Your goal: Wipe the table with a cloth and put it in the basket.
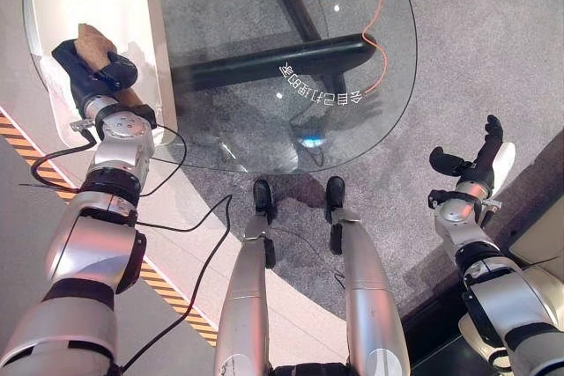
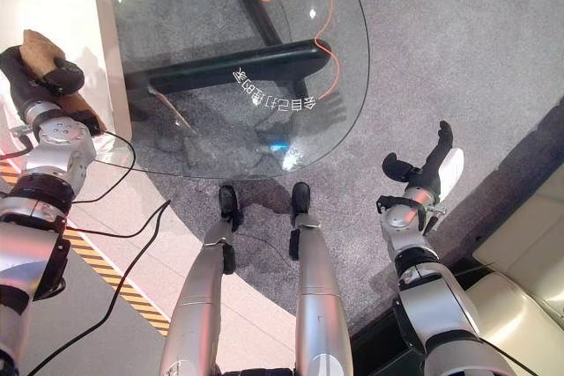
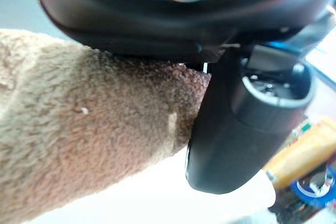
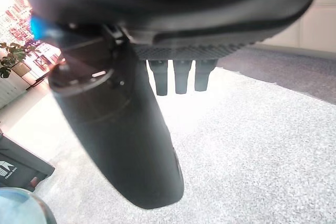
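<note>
Left hand (image 1: 88,72) is clamped on the tan cloth (image 1: 91,40), holding it over the white basket (image 1: 150,6) at the glass table (image 1: 352,112) edge. Looks soft, light, floppy, so a bunched middle pinch suits it. Right hand (image 1: 476,160) hangs relaxed off to the side.

It looks like a showroom or demo hall: grey carpet (image 1: 493,33) meets a polished floor edged with yellow-and-black hazard tape (image 1: 167,283), and an oval glass worktop (image 1: 264,129) stands on a dark base. A cream sofa (image 2: 520,279) sits nearby.
</note>
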Available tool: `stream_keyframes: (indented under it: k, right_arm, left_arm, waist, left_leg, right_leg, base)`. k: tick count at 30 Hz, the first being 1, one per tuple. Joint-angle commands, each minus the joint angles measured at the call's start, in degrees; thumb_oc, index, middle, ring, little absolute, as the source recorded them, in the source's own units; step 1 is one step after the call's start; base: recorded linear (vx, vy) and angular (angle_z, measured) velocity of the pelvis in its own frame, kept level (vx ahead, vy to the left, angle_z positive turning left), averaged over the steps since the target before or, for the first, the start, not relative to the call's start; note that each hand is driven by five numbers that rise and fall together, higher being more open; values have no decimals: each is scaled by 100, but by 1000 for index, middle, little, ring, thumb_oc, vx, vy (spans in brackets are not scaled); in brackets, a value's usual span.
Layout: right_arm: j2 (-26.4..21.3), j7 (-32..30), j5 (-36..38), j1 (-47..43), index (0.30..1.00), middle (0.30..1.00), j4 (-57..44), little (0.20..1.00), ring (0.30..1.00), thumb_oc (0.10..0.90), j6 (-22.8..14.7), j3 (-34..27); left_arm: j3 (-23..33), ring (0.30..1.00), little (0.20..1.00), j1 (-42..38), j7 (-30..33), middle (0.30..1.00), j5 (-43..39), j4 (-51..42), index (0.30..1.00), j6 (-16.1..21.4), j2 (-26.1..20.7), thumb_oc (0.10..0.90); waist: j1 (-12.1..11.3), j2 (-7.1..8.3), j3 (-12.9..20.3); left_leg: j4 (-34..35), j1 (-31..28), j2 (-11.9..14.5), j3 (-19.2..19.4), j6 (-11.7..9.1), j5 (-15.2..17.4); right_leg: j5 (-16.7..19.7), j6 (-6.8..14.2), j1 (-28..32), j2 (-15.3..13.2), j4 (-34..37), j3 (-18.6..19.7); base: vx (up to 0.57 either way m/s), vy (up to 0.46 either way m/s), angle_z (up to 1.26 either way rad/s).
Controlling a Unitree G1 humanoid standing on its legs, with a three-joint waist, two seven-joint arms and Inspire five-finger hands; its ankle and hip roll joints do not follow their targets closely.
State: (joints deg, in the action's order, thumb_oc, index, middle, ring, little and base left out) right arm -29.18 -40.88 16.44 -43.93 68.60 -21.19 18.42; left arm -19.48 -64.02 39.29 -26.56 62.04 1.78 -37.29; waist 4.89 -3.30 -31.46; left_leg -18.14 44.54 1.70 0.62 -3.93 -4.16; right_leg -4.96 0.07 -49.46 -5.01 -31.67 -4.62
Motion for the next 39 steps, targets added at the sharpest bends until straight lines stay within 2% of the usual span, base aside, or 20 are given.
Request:
stream_keyframes:
  k: [1, 27, 29, 34, 39]
  right_arm:
    - [-236, -195, 134, 11, 900, 900, -78, 900, 900, 800, -238, -149]
    - [-227, -220, 141, 4, 900, 900, -94, 900, 900, 800, -274, -150]
    - [-219, -185, 135, 15, 900, 900, -98, 900, 900, 800, -243, -156]
    - [-70, 38, 202, 259, 900, 900, -57, 900, 900, 800, -115, -197]
    - [105, 838, 489, 937, 900, 900, -19, 900, 900, 800, 294, -421]
  left_arm:
    - [101, 900, 900, -662, 279, 900, 406, 64, 900, 290, -945, 800]
    - [123, 900, 900, -603, 249, 900, 331, -15, 900, 373, -898, 800]
    - [142, 900, 900, -596, 303, 900, 330, -31, 900, 449, -898, 800]
    - [343, 900, 900, -315, 357, 900, 86, -282, 900, 910, -915, 800]
    - [1110, 900, 900, 886, -202, 900, -306, -810, 900, 1505, -902, 800]
  waist:
    - [-85, 32, 167]
    - [-98, 53, 167]
    - [-99, 59, 167]
    - [-110, 66, 167]
    - [-210, 99, 205]
  left_leg:
    - [-543, -158, -200, 387, 191, 711]
    - [-512, -138, -199, 371, 188, 691]
    - [-494, -171, -202, 369, 190, 689]
    - [-347, -480, -228, 353, 173, 686]
    - [344, -1439, -284, 349, 89, 485]
  right_leg:
    - [-196, 130, 311, 350, 270, -113]
    - [-144, 141, 302, 339, 334, -123]
    - [-141, 141, 334, 342, 350, -126]
    - [-102, 195, 625, 353, 488, -100]
    - [106, 332, 1620, 251, 1180, -157]
  base:
    - [0, 0, 0]
    - [0, 0, 0]
    - [0, 0, 0]
    - [4, -51, 1]
    - [38, -86, -1]
